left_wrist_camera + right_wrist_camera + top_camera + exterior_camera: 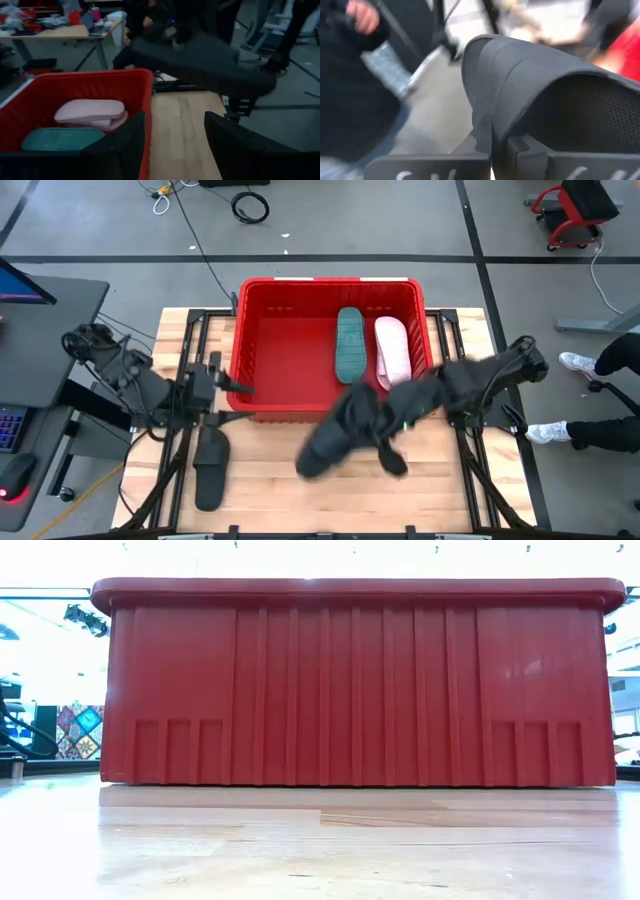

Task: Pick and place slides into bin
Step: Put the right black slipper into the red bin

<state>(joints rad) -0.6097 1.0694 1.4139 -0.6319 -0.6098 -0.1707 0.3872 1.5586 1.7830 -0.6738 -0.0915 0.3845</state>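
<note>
The red bin stands at the table's far middle. Its near wall fills the low view. In it lie a teal slide and a pale pink slide, side by side, both also in the left wrist view: the teal slide and the pink one. A black slide lies flat on the table at the near left. My right gripper is shut on a second black slide, held above the table in front of the bin. My left gripper hovers open by the bin's near left corner, holding nothing. My right gripper pinches the black slide between its two fingers at the edge of the wide strap, near where it joins the sole. The slide is lifted clear of the table and sticks out beyond the fingers, tilted.
Bare wooden tabletop lies in front of the bin. Dark frame rails run along both table sides. A person's legs and shoes show beyond the right edge, and a screen and keyboard stand at the left.
</note>
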